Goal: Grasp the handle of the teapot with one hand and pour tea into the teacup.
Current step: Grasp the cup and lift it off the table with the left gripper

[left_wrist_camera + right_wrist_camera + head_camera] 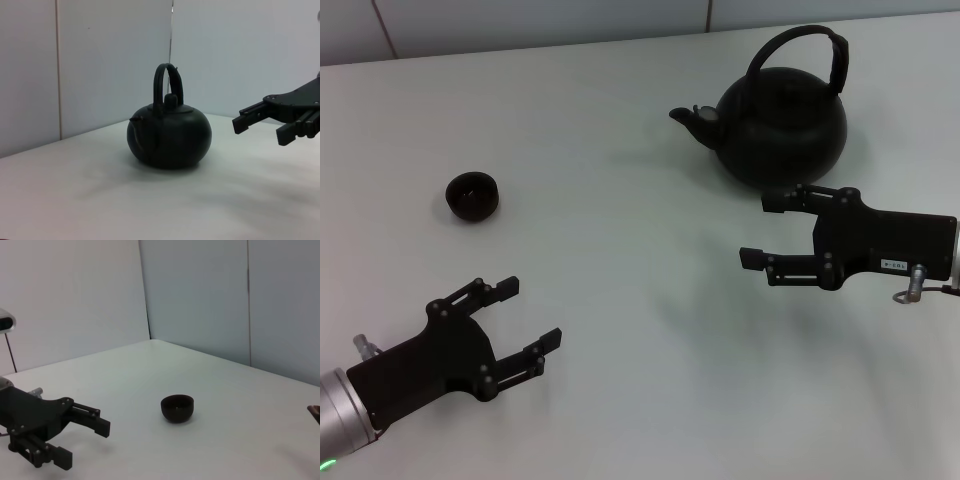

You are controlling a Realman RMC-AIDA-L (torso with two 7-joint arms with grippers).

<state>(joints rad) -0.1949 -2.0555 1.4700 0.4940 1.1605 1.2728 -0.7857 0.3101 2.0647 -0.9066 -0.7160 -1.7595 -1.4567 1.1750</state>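
The matte-black teapot [782, 128] stands upright at the far right of the table, spout [692, 119] pointing left, its arched handle [807, 45] rising over the top. It also shows in the left wrist view [169, 135]. The small black teacup [472, 195] sits at the left middle, also in the right wrist view [177, 407]. My right gripper [763, 230] is open, just in front of the teapot, not touching it. My left gripper [528, 315] is open and empty at the near left, in front of the teacup.
The white table [620, 260] ends at a pale wall [520, 20] along the far side. In the left wrist view the right gripper [260, 125] shows beside the teapot. In the right wrist view the left gripper [82, 442] shows near the cup.
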